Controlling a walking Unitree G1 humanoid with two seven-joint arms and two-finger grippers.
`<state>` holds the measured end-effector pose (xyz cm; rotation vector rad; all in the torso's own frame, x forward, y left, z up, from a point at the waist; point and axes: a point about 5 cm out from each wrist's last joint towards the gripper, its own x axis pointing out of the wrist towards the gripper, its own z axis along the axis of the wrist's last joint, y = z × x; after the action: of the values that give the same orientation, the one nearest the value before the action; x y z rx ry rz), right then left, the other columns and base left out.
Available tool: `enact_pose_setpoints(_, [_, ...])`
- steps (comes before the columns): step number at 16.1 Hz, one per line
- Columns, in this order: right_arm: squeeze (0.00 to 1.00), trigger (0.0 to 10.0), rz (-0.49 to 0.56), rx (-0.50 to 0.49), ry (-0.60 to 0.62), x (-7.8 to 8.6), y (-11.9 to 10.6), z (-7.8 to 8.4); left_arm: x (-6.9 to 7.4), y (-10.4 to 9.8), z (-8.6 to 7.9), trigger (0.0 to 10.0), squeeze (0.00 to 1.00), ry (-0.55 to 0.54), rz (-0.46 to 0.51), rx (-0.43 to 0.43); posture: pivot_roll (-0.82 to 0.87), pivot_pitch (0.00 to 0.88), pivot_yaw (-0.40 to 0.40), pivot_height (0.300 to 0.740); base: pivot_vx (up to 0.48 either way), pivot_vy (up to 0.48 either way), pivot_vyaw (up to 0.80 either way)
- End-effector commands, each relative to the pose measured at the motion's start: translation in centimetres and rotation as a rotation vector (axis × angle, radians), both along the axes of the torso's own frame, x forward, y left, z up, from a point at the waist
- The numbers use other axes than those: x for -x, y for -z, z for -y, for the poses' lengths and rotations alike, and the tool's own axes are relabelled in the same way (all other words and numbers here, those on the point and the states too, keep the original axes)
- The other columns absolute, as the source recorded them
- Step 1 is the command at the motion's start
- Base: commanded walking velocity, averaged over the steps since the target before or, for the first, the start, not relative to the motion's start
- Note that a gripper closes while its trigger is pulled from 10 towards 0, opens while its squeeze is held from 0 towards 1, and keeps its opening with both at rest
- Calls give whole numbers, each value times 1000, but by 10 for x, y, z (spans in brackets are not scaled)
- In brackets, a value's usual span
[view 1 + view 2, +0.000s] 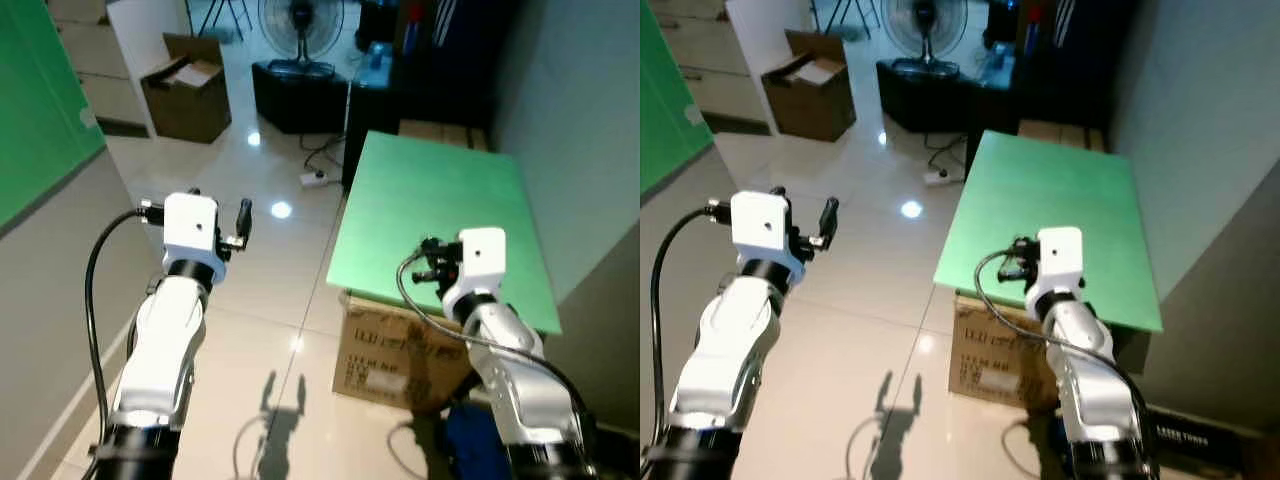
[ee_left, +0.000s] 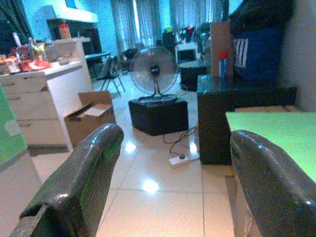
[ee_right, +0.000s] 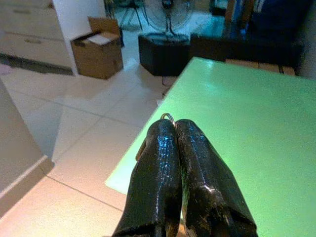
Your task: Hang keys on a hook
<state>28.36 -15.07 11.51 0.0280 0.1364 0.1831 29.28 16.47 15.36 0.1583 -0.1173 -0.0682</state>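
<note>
The right end effector [image 3: 175, 129] hangs over the near left edge of the green table [image 1: 450, 200], its two black fingers [image 3: 158, 168] pressed tight together. A small metal ring [image 3: 167, 116], apparently the key ring, peeks out at the fingertips, pinched between them; the keys themselves cannot be made out. In the head views this end effector [image 1: 1015, 258] sits at the end of the white wrist block, above the table's left border.

The left end effector [image 2: 173, 148] is raised over the tiled floor [image 1: 270, 290], well left of the table, with its fingers [image 2: 84, 173] spread wide apart and nothing between them. In the left eye view it [image 1: 243, 222] points towards the far side of the room.

Under the table's near end stands a printed cardboard box [image 1: 400, 350]. Farther back, a standing fan [image 1: 300, 25] sits on a dark low stand [image 1: 295, 95], an open carton [image 1: 188, 88] stands beside a white cabinet [image 1: 140, 40], and a white power strip [image 1: 316, 178] lies on the floor near the table's far left corner.
</note>
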Motion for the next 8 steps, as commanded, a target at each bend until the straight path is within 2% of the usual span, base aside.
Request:
enact_pose_setpoints(1, [0, 10000, 28, -10, -6, 0, -7, 2, -3, -2, 7, 10000, 0, 27, 5, 6, -39, 0, -6, 740, 334, 0, 0])
enact_pose_setpoints(4, [0, 10000, 32, -11, -26, -2, -7, -3, -3, 4, 20, 10000, 0, 67, -16, 18, -44, 0, -11, 740, 344, 0, 688])
enact_pose_setpoints(8, [0, 10000, 37, -6, -106, -3, -9, -9, 0, 4, 15, 10000, 0, 52, -13, 15, -19, 0, -31, 740, 350, 0, 798])
